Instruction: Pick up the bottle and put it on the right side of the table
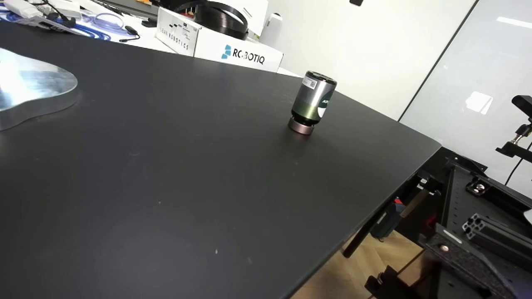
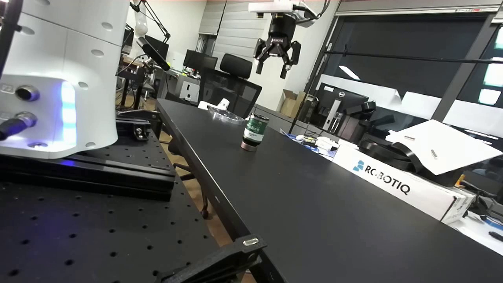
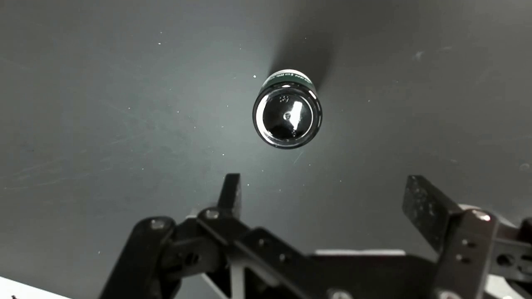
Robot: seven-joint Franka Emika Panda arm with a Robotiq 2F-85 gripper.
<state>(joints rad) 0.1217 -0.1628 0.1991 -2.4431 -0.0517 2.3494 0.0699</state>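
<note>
The bottle (image 1: 314,99) stands upside down on the black table (image 1: 166,174), resting on its brownish metal cap (image 1: 301,126), dark glossy end (image 3: 286,118) upward. In an exterior view a white sticker (image 1: 309,82) shows on its body, the print too small to read; in an exterior view the green label (image 2: 256,127) is in sight, its writing blurred. The wrist view looks down on the bottle, so the cap is hidden and just a strip of label shows. The gripper (image 2: 272,70) hangs in the air above the table, well apart from the bottle, its fingers (image 3: 230,193) spread wide; the arm (image 2: 271,7) over it is cut off by the frame's top. In an exterior view a small dark tip (image 1: 356,2) at the upper edge is too little to name; there, too, a shiny rounded piece (image 1: 37,79) is cut off at the left, so I cannot tell what it is. The white robot base (image 2: 78,51) also runs out of frame, and one letter on the white box (image 1: 239,52) is hard to make out.
</note>
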